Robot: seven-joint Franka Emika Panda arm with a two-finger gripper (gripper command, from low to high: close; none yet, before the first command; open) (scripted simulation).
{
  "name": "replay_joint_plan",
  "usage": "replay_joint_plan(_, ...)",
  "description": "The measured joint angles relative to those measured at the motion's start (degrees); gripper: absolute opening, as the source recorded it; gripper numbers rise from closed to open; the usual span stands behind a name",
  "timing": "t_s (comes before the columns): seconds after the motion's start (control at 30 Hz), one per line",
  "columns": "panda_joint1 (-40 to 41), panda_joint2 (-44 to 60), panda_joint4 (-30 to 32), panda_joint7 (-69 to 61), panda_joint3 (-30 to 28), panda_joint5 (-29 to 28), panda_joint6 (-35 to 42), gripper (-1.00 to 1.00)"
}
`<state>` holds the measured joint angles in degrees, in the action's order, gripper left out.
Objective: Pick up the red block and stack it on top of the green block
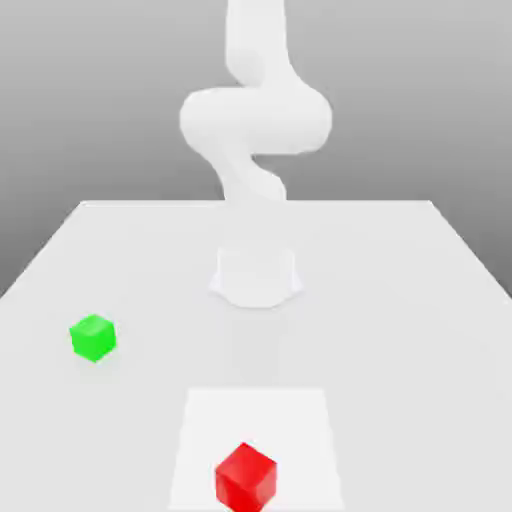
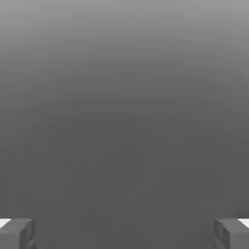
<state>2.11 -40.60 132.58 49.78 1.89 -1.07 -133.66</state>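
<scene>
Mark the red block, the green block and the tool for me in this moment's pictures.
red block (image 1: 245,477): exterior view, point on its front edge between the two visible side faces.
green block (image 1: 93,337): exterior view, point at the cube's middle.
tool (image 2: 124,233): hand view, point midway between the two grey fingertips, which stand wide apart.

red block (image 1: 245,477) nearer, green block (image 1: 93,337) left.

No text, label, number or sign can be read anywhere.
</scene>
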Motion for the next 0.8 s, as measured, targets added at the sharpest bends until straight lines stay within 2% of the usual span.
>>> replay_joint_plan(0.27,5.7,17.1,2.5,13.3,5.0,-4.1,-6.0,0.00)
replay_joint_plan(0.53,8.6,33.7,5.0,25.8,7.0,-7.4,-11.9,0.00)
replay_joint_plan(0.8,8.9,49.6,7.7,34.3,7.0,-5.2,-18.2,0.00)
